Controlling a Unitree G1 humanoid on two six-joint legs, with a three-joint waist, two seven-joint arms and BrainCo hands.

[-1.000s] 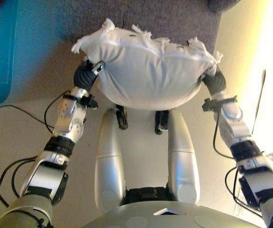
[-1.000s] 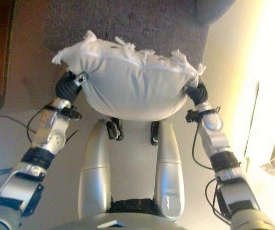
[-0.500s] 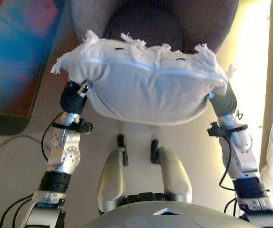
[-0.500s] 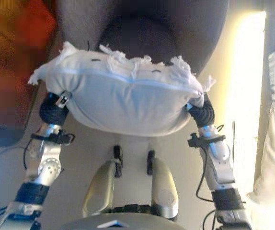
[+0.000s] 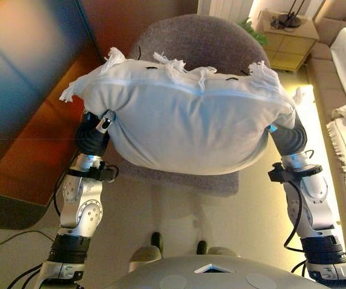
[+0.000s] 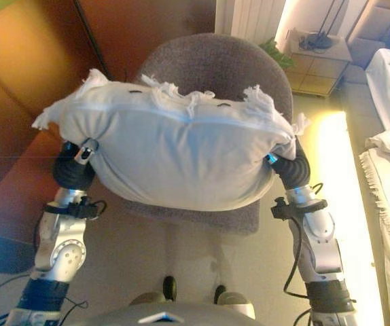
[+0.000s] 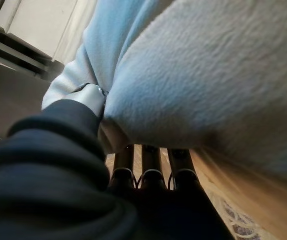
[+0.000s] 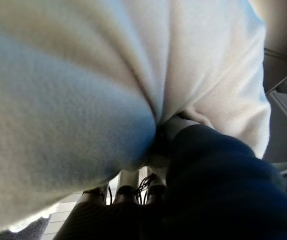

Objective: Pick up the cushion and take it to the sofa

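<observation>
1. Grey upholstered chair fills the upper centre, a wooden nightstand at upper right.
2. White fringed cushion sits mid-frame, held up between both hands.
3. Left hand and right hand press its ends; I cannot tell their finger positions, buried under fabric.

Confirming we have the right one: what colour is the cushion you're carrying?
White, with frayed white tassels along its edge; the cushion shows best in the left eye view.

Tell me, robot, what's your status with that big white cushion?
Left robot hand and right robot hand under the white cushion, fingers hidden. Cushion carried off the floor between both. Grey round chair directly ahead, below the cushion.
</observation>
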